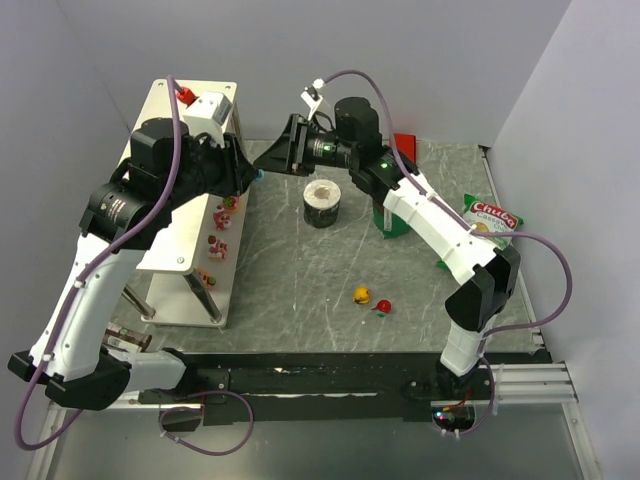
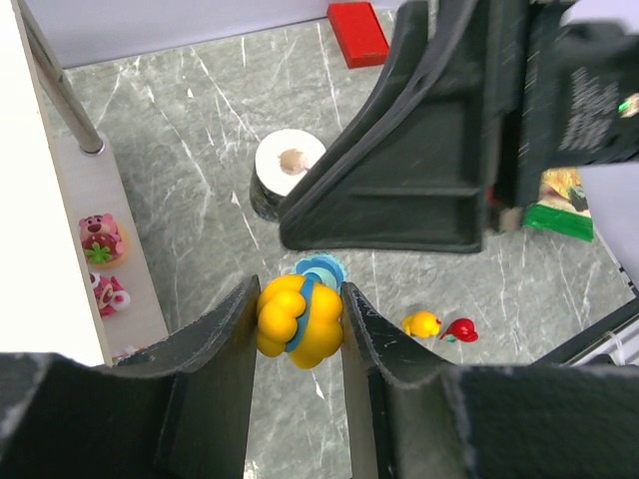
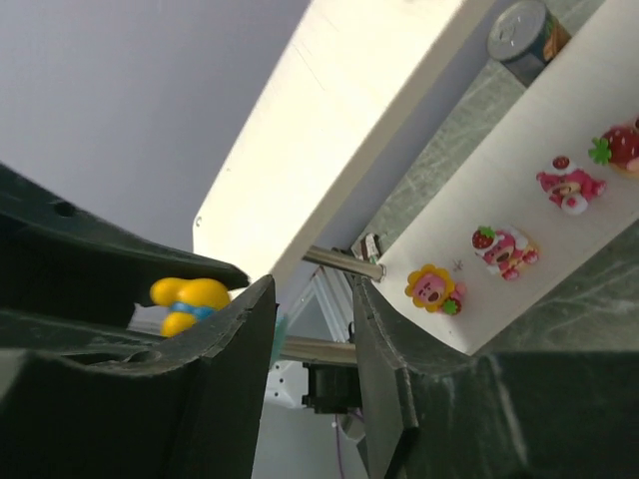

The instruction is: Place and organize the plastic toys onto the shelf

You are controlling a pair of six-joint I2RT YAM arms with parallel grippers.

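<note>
- Grey marbled tabletop (image 1: 300,270) with plain pale walls round it. The shelf (image 1: 165,105) stands along the left side.
- Left gripper (image 2: 300,294): pinching a yellow toy (image 2: 300,324) with a blue band. It is held off the table, between the shelf and a white roll (image 2: 290,165). One pad sits on each flank of the toy, and the grip looks square.
- Right gripper (image 3: 312,284): jaws spread with nothing between them, nose to nose with the left one. It is very near the held toy; I cannot tell whether it touches.
- Lower tier (image 3: 519,140): four figurines (image 3: 504,249) in a loose row along the board, with bare board left beside them.
- On the table, well apart from the shelf: a loose yellow toy (image 1: 362,296) and a red toy (image 1: 382,305), just beside each other. The chip bag (image 1: 490,218) and red block (image 1: 405,142) are not part of the job.
- Step in hand, as I read it: passing the held toy to the right gripper, with the two table toys to follow.
- Doing it well:
  - The right gripper should close on the toy before the left lets go.
  - Bring the right gripper over a bare patch in line with the row, not above a figurine.
  - Go low before letting go, since the toy is rounded and may roll or tip.
  - Part the jaws only a little, then lift straight out.
- Risk: the shelf's leg (image 2: 62,85) and top board crowd the way in to the lower tier.
</note>
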